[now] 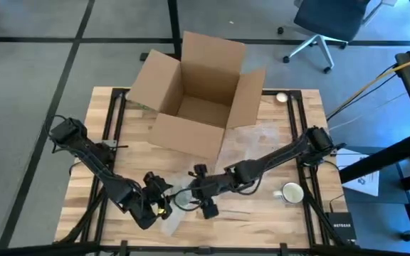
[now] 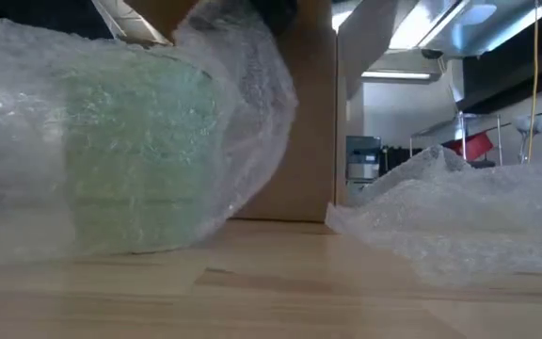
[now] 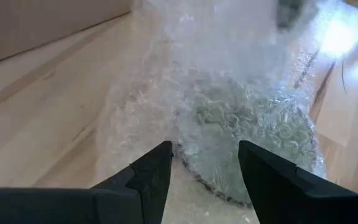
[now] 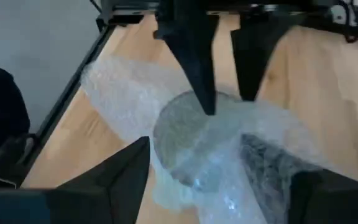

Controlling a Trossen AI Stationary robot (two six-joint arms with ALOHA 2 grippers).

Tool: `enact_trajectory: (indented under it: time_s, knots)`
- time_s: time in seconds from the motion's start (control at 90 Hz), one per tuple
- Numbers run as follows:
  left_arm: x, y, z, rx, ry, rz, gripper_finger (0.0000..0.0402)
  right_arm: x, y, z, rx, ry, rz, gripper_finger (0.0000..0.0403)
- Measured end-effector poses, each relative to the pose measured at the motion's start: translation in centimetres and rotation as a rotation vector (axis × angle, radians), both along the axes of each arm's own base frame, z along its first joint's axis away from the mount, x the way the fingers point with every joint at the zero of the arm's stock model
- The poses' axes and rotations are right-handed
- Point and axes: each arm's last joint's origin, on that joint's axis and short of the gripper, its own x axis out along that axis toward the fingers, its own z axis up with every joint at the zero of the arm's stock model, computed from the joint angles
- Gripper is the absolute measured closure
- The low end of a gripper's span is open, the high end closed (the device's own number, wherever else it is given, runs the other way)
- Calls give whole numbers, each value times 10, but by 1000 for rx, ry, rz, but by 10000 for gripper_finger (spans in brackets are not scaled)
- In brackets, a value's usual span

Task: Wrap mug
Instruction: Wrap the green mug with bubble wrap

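Currently, the left gripper sits at the near left of the table, its fingers parted and straddling the near edge of the bundle without clamping it. Just to its right lies the green mug, on its side and already covered by a sheet of bubble wrap. In the low view the wrap passes over the mug and trails off loosely toward the box behind.

Further right, the right gripper faces the left one across the mug. Its fingers are spread wide on either side of the bundle and hold nothing. A second, white mug stands unwrapped near the table's right edge. A loose spread of bubble wrap lies between it and the cardboard box, which stands open at the far centre.

Progress, as judged: the first fold over the mug is in place. Closing the loose ends and tucking them remains to be done.

Limits of view:
- The mug handle cannot be located through the wrap.
- Whether the wrap passes fully underneath the mug cannot be determined.
- From above, the arms cover most of the bundle.
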Motion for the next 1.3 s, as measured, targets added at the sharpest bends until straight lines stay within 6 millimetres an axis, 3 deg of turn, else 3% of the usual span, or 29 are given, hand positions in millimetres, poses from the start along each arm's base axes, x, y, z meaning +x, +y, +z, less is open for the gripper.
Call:
enact_trajectory:
  time_s: [0.211, 0.478, 0.667, 0.833, 0.978, 1.122, 1.3]
  knots:
    - [5, 3, 1, 8, -3, -5, 231, 14, 5, -33, 39, 23, -14, 166]
    - [10, 9, 3, 7, 3, 6, 231, 15, 6, -47, 36, 76, -32, 166]
    - [8, 6, 35, -48, -32, -70, 231, 14, 6, -49, 31, 88, -36, 166]
    - [-11, 6, 51, -85, -19, -95, 231, 14, 6, -49, 30, 89, -35, 166]
    - [-37, 4, 42, -201, 134, 0, 231, 14, 6, -49, 29, 90, -34, 166]
    - [-55, -11, 21, -272, 222, -15, 231, 14, 5, -49, 26, 89, -33, 166]
    - [-45, -21, -9, -236, 102, 9, 231, 15, 5, -49, 0, 76, -38, 166]
